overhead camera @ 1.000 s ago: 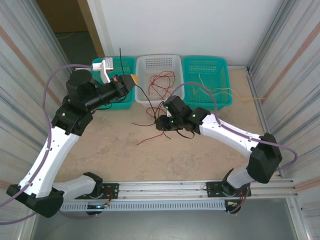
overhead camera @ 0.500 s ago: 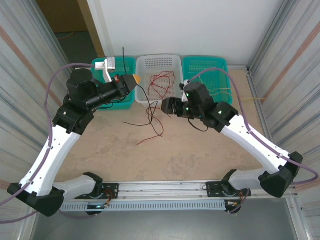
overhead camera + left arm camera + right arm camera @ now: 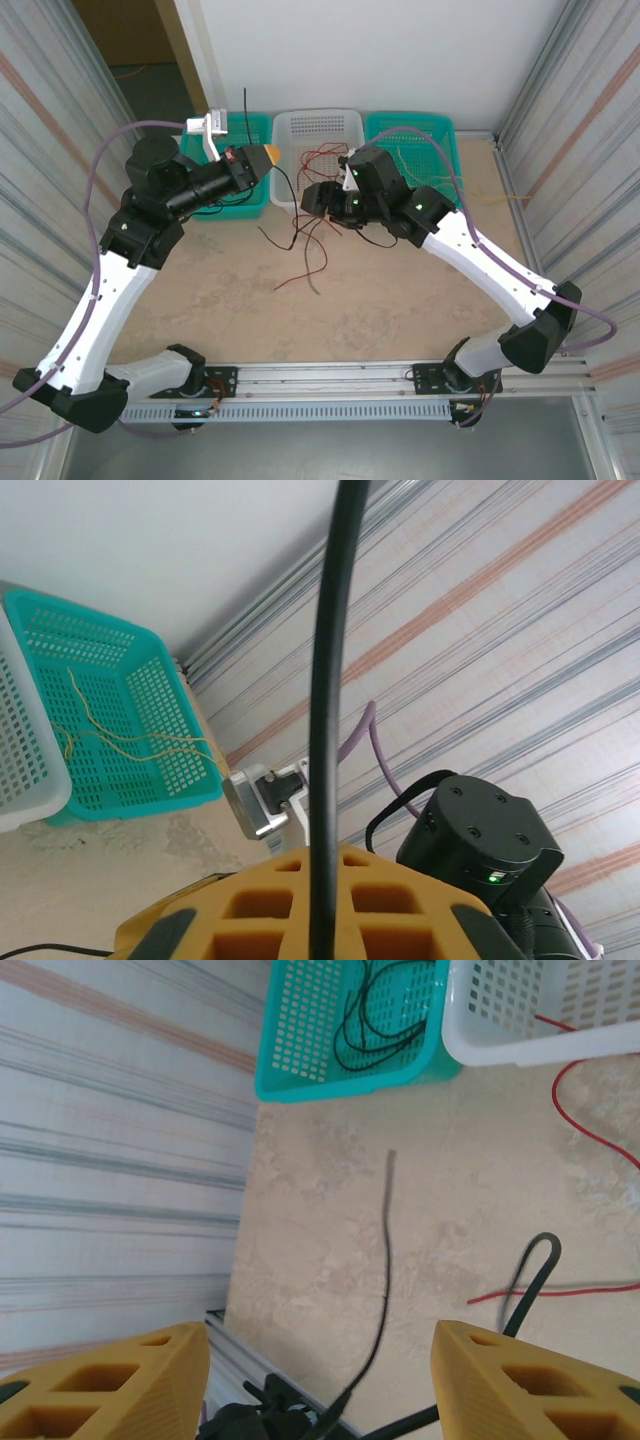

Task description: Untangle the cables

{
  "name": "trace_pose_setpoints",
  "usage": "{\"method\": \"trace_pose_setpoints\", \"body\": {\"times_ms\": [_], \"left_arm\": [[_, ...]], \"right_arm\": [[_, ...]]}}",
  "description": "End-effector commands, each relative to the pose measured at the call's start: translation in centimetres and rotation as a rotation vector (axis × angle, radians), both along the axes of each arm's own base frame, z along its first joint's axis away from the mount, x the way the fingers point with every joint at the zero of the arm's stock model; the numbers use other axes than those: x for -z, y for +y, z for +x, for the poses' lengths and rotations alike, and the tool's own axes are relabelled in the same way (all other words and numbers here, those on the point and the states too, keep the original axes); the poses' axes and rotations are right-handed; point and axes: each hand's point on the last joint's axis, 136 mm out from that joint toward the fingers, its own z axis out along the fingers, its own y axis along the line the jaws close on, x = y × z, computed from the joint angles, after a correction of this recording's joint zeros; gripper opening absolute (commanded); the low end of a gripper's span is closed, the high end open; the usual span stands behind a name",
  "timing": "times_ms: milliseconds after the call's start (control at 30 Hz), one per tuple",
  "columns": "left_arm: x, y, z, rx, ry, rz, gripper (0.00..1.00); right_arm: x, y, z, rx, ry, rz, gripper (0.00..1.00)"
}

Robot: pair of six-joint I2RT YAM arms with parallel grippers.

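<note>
A thin black cable (image 3: 326, 680) runs straight up through my left gripper (image 3: 325, 865), whose orange fingers are shut on it. In the top view the left gripper (image 3: 268, 157) is raised in front of the left teal basket, and this cable (image 3: 245, 105) sticks up above it and trails down to the table. My right gripper (image 3: 312, 200) hovers at the white basket's front edge, over a loose tangle of red and black cables (image 3: 308, 245). In the right wrist view it (image 3: 320, 1360) stands partly open, with a black cable (image 3: 385, 1260) dangling between the fingers and touching neither.
Three baskets line the back wall. The left teal basket (image 3: 252, 203) holds black cables, the white basket (image 3: 318, 125) red ones, and the right teal basket (image 3: 412, 128) pale yellow ones (image 3: 432, 180). Corrugated walls close both sides. A metal rail (image 3: 340, 385) runs along the near edge.
My right arm swung from the table's middle back and left to the white basket's front edge. The tangle on the table shifted with it. My left gripper rose slightly, still holding the black cable.
</note>
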Motion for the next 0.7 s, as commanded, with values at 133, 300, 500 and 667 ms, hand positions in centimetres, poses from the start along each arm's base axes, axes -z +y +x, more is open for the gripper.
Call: {"method": "trace_pose_setpoints", "body": {"times_ms": [133,300,500,667], "left_arm": [[-2.2,0.2,-0.7,0.017,-0.086,-0.005,0.00],[-2.1,0.2,-0.6,0.015,-0.094,-0.006,0.00],[-1.9,0.1,-0.3,0.012,-0.092,-0.006,0.00],[-1.6,0.0,-0.1,0.014,-0.090,0.001,0.00]], "right_arm": [[0.7,-0.9,0.1,0.035,0.044,-0.014,0.65],[0.5,-2.7,0.1,0.088,0.056,-0.020,0.70],[-0.4,-3.7,0.0,0.168,0.098,0.026,0.75],[-1.1,-4.3,-0.5,0.179,0.101,0.043,0.77]]}}
